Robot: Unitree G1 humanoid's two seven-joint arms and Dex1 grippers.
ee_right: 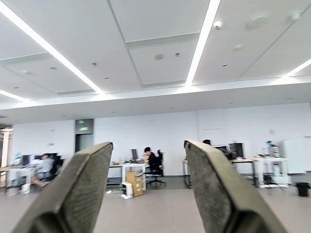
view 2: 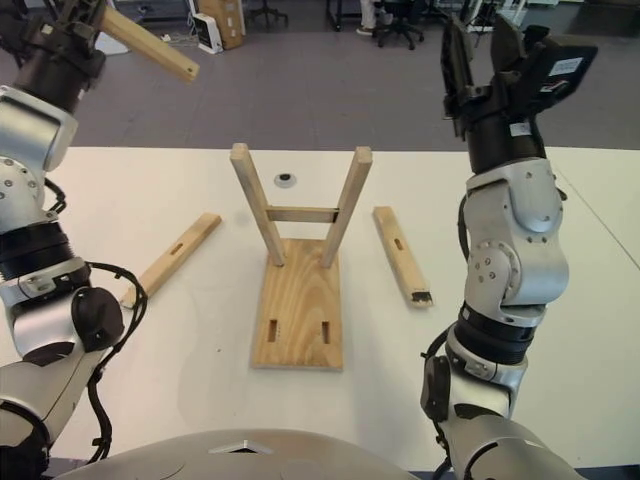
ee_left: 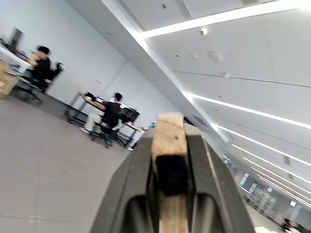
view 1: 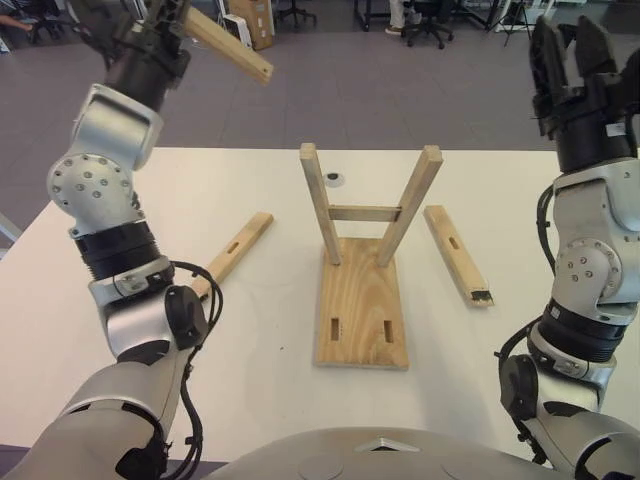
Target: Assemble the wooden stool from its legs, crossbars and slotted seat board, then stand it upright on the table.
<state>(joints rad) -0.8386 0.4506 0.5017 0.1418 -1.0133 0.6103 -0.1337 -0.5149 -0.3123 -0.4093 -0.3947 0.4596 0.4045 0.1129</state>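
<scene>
The slotted seat board [view 1: 362, 302] lies flat mid-table. Two legs [view 1: 320, 203] joined by a crossbar [view 1: 364, 213] stand in its far slots, splayed apart at the top. One loose leg [view 1: 236, 248] lies left of the board, another [view 1: 456, 253] lies right of it. My left gripper [view 1: 160, 15] is raised high at the upper left, shut on a wooden bar [view 1: 228, 45] that juts out over the floor; its end [ee_left: 167, 141] sits between the fingers [ee_left: 204, 165]. My right gripper [view 2: 482, 52] is raised at the upper right, open and holding nothing, its fingers [ee_right: 82, 191] pointing upward.
A small dark round piece [view 1: 333, 178] lies on the white table [view 1: 250, 390] behind the standing legs. Bare tabletop lies in front of the board and at both sides. Grey floor, office chairs and boxes are beyond the far edge.
</scene>
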